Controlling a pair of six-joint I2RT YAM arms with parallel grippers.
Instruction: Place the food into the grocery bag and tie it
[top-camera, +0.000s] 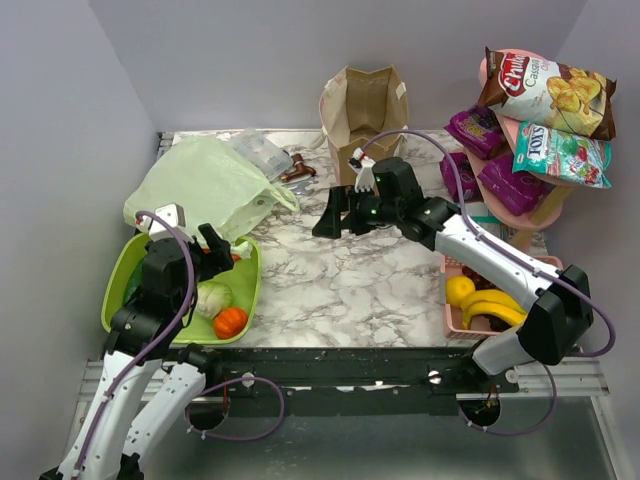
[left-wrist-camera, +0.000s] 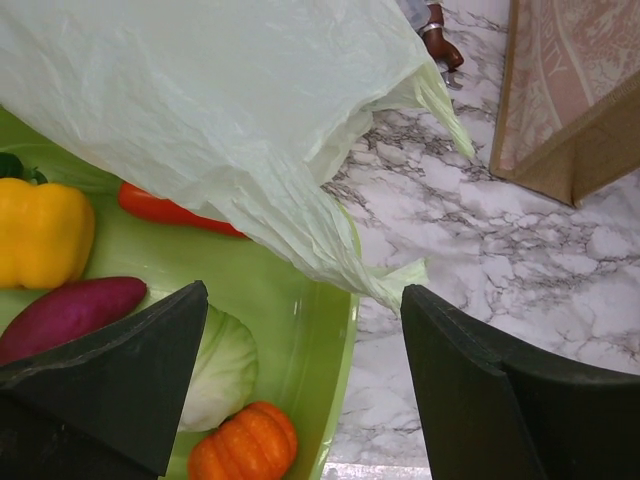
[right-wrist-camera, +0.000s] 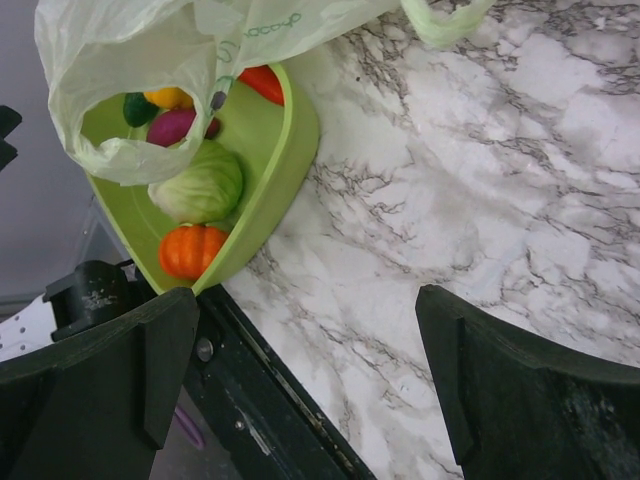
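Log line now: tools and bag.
left tool: open, over tray edge | right tool: open, empty, over table | grocery bag: draped across tray

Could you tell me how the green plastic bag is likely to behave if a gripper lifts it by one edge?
The bag looks thin and crinkled, so it would probably sag rather than hold shape. Such thin film is likely light. Its edge drapes over the tray, so it may drag there.
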